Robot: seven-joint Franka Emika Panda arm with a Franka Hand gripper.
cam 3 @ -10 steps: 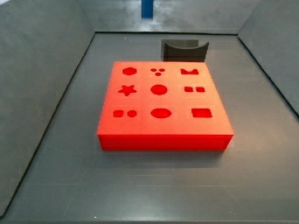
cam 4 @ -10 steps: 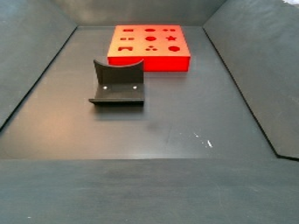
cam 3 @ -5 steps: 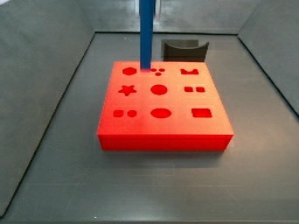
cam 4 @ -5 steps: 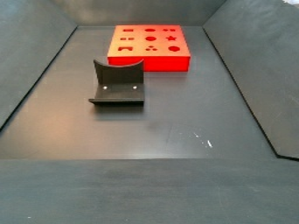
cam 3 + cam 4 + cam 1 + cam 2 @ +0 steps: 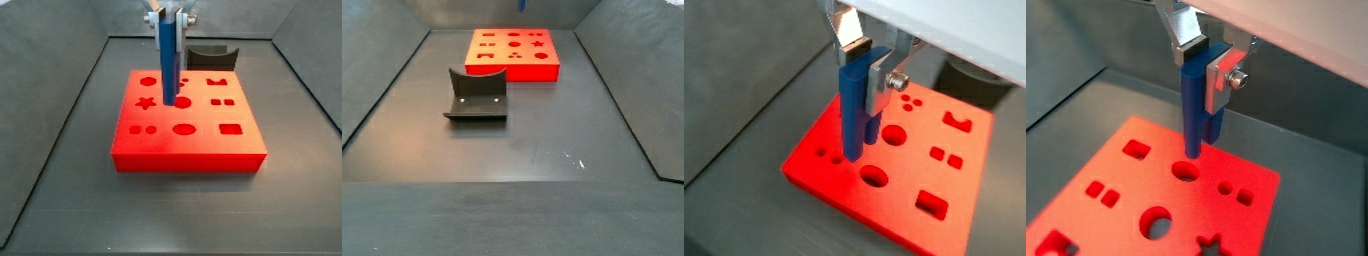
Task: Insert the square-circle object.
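The square-circle object, a slim bright-blue bar [image 5: 168,60], hangs upright in my gripper [image 5: 168,17], which is shut on its upper end. Both wrist views show the bar [image 5: 854,110] [image 5: 1196,105] clamped between the silver fingers [image 5: 847,28] of the gripper [image 5: 866,65] [image 5: 1205,65], with its two prongs pointing down. The prong ends hover over the red block with shaped holes [image 5: 201,140] [image 5: 905,180] [image 5: 1146,205], close to a round hole [image 5: 182,102]. I cannot tell whether they touch the block. In a side view the block [image 5: 513,55] shows but the gripper is almost out of frame.
The fixture [image 5: 211,57] stands behind the red block; in a side view it [image 5: 476,96] stands in front of the block on the dark floor. It also shows in a wrist view [image 5: 971,80]. Grey walls enclose the floor on all sides.
The gripper has come down and forward with the blue bar. A second ago only the bar's tip showed at the top edge; now its prongs hang over the block's middle.
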